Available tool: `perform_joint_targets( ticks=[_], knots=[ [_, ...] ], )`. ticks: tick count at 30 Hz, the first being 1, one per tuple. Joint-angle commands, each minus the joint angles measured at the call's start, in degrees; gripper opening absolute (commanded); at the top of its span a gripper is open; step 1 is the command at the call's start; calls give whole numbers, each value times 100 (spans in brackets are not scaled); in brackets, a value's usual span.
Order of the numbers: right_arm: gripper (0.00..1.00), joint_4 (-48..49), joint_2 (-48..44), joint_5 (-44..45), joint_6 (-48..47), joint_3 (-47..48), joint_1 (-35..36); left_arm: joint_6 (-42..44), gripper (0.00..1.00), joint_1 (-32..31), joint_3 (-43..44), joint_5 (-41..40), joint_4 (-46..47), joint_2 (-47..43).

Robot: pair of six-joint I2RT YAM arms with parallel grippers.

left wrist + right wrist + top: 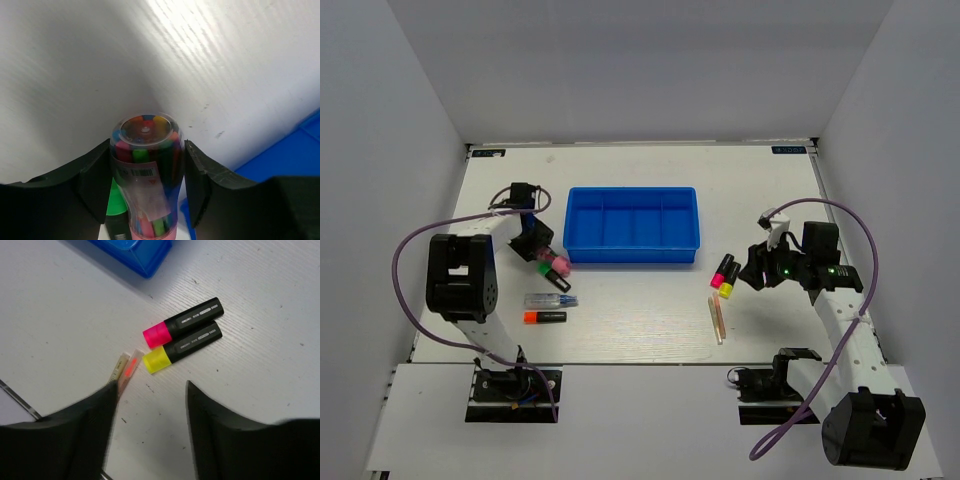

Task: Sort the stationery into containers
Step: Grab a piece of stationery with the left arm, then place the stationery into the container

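left gripper (146,155): I read it clamped on pink tube (145,190), at near-left corner of tray (632,254)
tube base: cut off in wrist view
green marker (116,204): beside tube, mostly hidden
right gripper (150,392): wide, holding nothing, near pink marker (182,322) and yellow marker (182,347)
sticks (127,367): near ends hidden behind right gripper

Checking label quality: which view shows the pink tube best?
Left wrist: the pink tube sits close-up in mid-frame inside the left gripper, with coloured pieces visible through its clear wall. Top external shows only a small pink bit beside that gripper. Right wrist does not show it.
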Motion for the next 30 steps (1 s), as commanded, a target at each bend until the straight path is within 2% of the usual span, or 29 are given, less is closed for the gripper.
perform_joint_targets(
  ticks=[1,2,3,4,5,7,8,10,11,12,13,14,15,16,17,18,20,21,23,27,28,30],
  knots=[
    [76,-1,24,-128,-100,9,-37,490,0,372,301,-55,-276,-397],
    [85,-1,15,-163,-100,9,-28,589,0,399,426,-81,-356,-477],
    [90,-18,15,-181,-152,26,-28,772,0,434,540,-90,-609,-608],
    [90,-36,59,-242,-170,44,-37,931,0,478,680,-90,-698,-670],
    [85,-62,59,-260,-170,53,-11,1019,0,505,1091,-73,-864,-827],
    [61,-80,59,-365,-205,35,-19,1318,0,523,1488,-3,-1033,-916],
    [33,-124,59,-365,-205,53,-28,1371,0,505,1716,76,-1146,-995],
    [13,-115,68,-409,-214,53,-28,1416,0,505,2024,304,-1252,-1040],
    [8,-107,59,-401,-214,44,-28,1424,0,479,2200,679,-1262,-1023],
    [11,-106,77,-400,-223,35,-19,1442,0,479,2385,805,-1262,-1005],
    [18,-98,68,-400,-214,44,-28,1433,0,470,2465,937,-1253,-927],
    [36,-98,77,-400,-214,27,-28,1407,0,435,2544,1321,-1192,-891],
    [70,-89,86,-400,-223,35,-19,1398,0,383,2667,1742,-1122,-786],
    [79,-106,112,-409,-223,53,-28,1372,0,365,2711,1955,-843,-663],
    [80,-124,86,-418,-223,44,-28,1424,0,295,2747,2453,-692,-592],
    [73,-141,103,-435,-240,53,-28,1459,0,277,2886,2859,-508,-357],
    [49,-159,95,-523,-267,61,-28,1608,0,-100,3219,3395,-392,-118],
    [24,-203,77,-541,-267,53,-37,1887,0,-180,3535,3408,-461,248],
    [10,-177,68,-550,-284,35,-28,2153,0,-548,3924,3163,-637,453],
    [10,-177,59,-541,-284,18,-37,2847,0,-1014,4416,2363,-804,998],
    [10,-168,42,-524,-293,9,-37,2909,0,-1111,4426,1883,-831,1060],
    [11,-185,42,-524,-293,-9,-37,3172,0,-1243,4408,1590,-831,1096]
  ],
)
